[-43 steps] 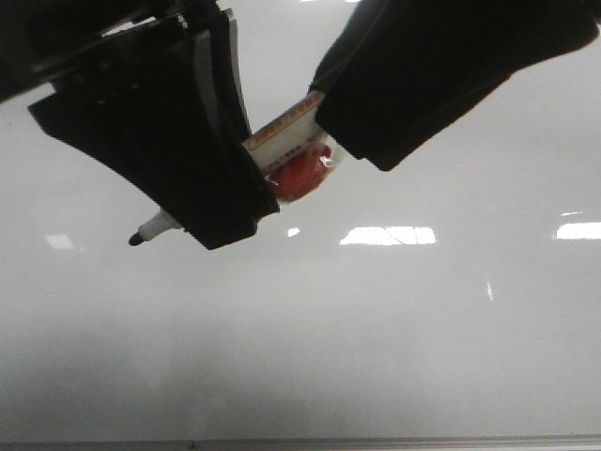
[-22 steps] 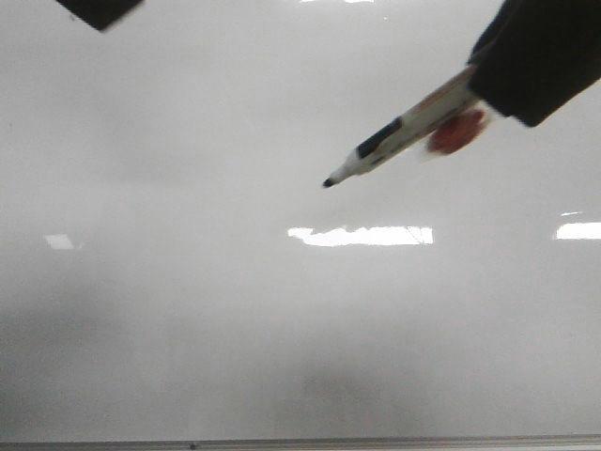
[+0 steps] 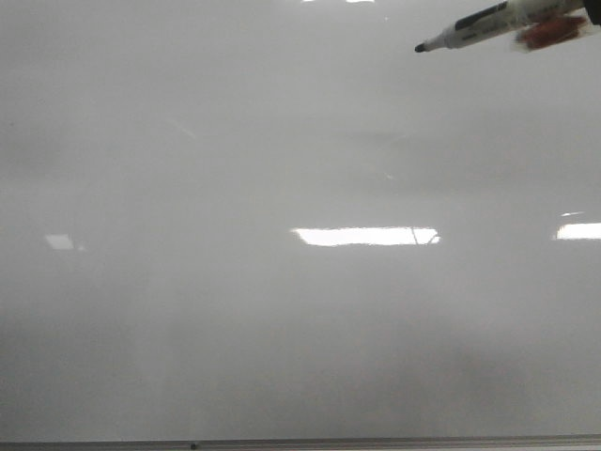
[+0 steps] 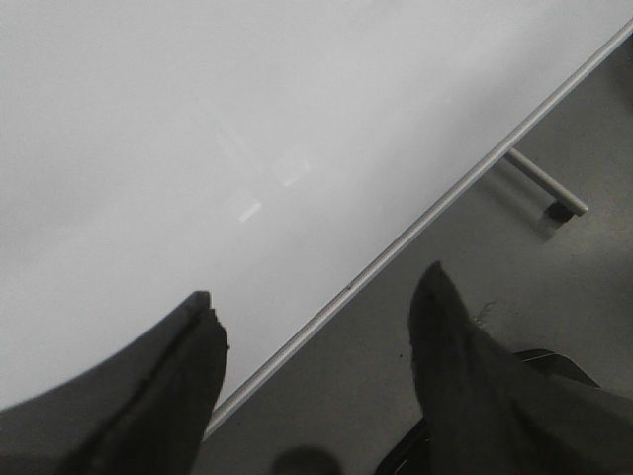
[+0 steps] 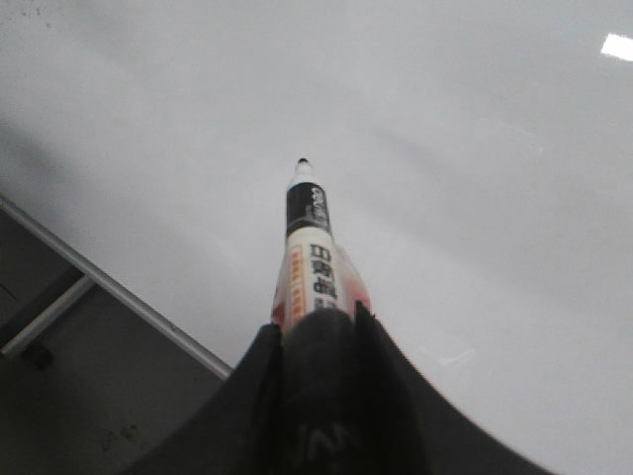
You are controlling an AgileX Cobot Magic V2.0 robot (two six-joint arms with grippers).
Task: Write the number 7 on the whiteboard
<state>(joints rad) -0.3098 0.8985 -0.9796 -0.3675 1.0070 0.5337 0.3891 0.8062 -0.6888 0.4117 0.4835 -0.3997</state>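
Holding a light, stiff, smooth marker (image 5: 312, 252) by its rear barrel, right gripper (image 5: 315, 341) jaws clamped, tip above the glossy whiteboard (image 3: 282, 329). No number 7 visible. Left gripper (image 4: 316, 332) jaws apart, empty.

- On the white-barrelled marker with a black collar (image 5: 310, 247), clamped between my right gripper's (image 5: 318, 332) fingers, large black characters run along the barrel, too blurred for me to read.
- An orange strip of small print beside them is illegible.
- The glossy pale grey-white whiteboard (image 3: 282, 329) bears no writing.
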